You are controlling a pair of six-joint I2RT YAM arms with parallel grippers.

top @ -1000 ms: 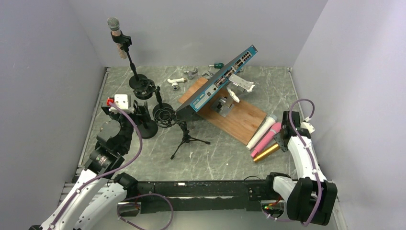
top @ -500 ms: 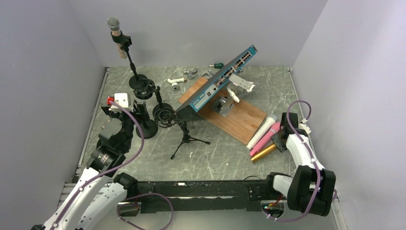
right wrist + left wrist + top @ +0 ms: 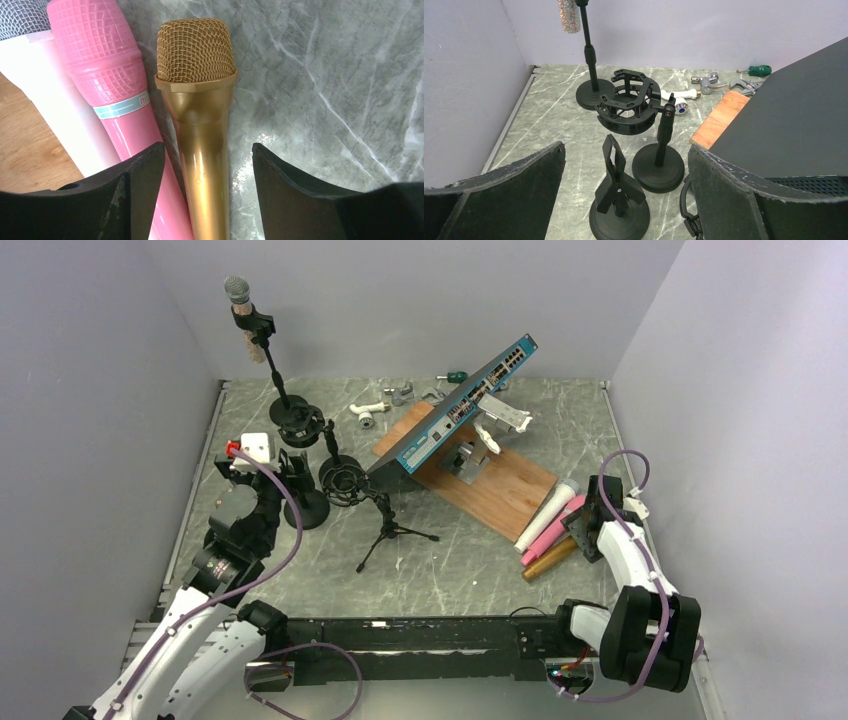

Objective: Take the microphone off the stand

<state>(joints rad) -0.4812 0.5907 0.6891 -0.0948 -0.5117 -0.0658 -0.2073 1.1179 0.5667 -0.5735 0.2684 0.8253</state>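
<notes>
At the far left, the microphone (image 3: 237, 290) stands upright in the clip of the tall stand (image 3: 277, 385), so it is not yet removed. The left gripper (image 3: 288, 472), wide open and empty, hovers near an empty clip stand (image 3: 618, 200), probably ready to reach it. At the right, the right gripper (image 3: 207, 150) is open around a gold microphone (image 3: 197, 75) lying on the counter (image 3: 325, 100), apparently not touching.
</notes>
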